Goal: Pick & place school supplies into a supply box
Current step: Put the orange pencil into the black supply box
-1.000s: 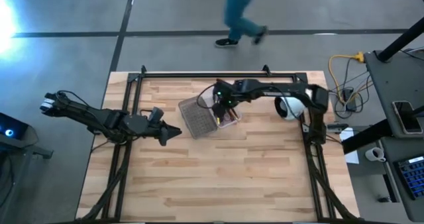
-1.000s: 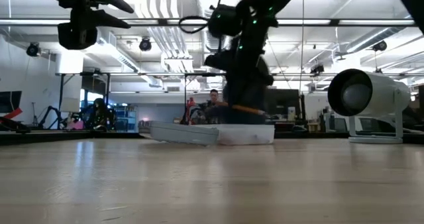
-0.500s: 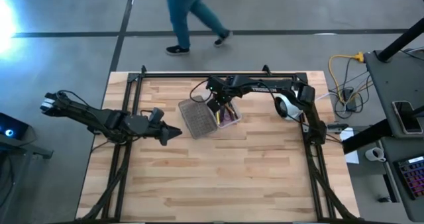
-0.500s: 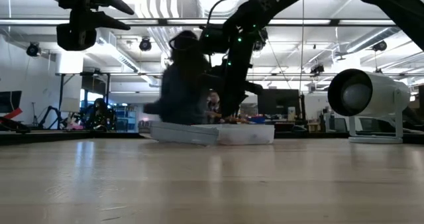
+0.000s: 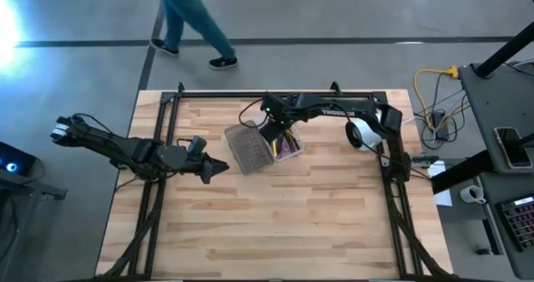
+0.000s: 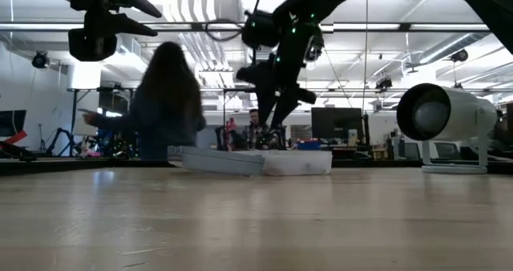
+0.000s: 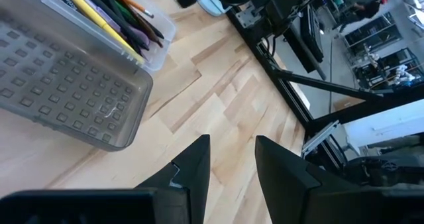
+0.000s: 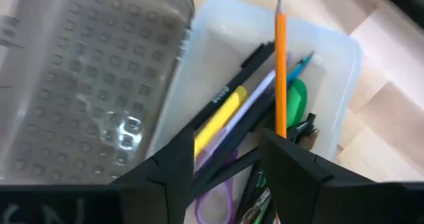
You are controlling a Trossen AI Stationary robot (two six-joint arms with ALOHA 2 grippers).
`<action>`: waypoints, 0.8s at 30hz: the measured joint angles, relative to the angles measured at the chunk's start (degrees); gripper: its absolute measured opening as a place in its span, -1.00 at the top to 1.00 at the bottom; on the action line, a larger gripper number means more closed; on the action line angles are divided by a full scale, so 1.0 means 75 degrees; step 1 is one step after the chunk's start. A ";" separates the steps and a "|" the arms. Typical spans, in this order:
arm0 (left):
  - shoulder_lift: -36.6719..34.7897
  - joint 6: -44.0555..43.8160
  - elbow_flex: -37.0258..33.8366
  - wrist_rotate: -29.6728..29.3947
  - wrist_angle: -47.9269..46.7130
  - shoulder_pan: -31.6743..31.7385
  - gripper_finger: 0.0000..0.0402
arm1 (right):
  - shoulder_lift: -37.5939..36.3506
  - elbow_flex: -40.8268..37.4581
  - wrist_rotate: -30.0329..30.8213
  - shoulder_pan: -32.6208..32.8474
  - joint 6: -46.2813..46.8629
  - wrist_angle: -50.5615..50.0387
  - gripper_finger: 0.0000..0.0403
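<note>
**Right gripper above the open box; left arm idle**

The right gripper (image 8: 228,159) has its fingers spread, with nothing pinched between them. An orange pencil (image 8: 280,65) shows in the gap, lying in the box (image 8: 344,85) below, its tip toward the far wall. The gripper (image 5: 273,129) hangs over the box's clear tray, raised above it in the low view (image 6: 272,115).

The tray holds a yellow pen (image 8: 222,114), a dark pen (image 8: 232,85), a green item (image 8: 296,98) and a purple scissor loop (image 8: 215,196), all lying lengthwise. The grey ribbed lid (image 8: 86,71) lies open flat, joined to the tray's side. The box (image 5: 259,144) sits at the table's (image 5: 275,224) far middle.

The left gripper (image 5: 213,168) waits near the table's left edge, fingers (image 7: 192,168) slightly apart, empty, well clear of the box (image 7: 73,98).

A person (image 5: 188,19) walks on the floor beyond the table.
</note>
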 joint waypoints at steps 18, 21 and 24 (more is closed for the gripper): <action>0.0000 0.0124 0.0000 -0.0044 0.0009 0.0000 0.48 | -0.0487 -0.0143 0.0299 0.0053 0.0009 -0.0296 0.33; 0.0000 0.0042 0.0000 -0.0047 0.0009 0.0000 0.48 | -0.0006 -0.0137 0.0143 -0.0014 -0.0014 -0.0313 0.36; 0.0000 -0.0108 0.0000 -0.0050 0.0009 0.0000 0.48 | 0.0325 -0.0139 0.0055 -0.0174 -0.0041 -0.0290 0.37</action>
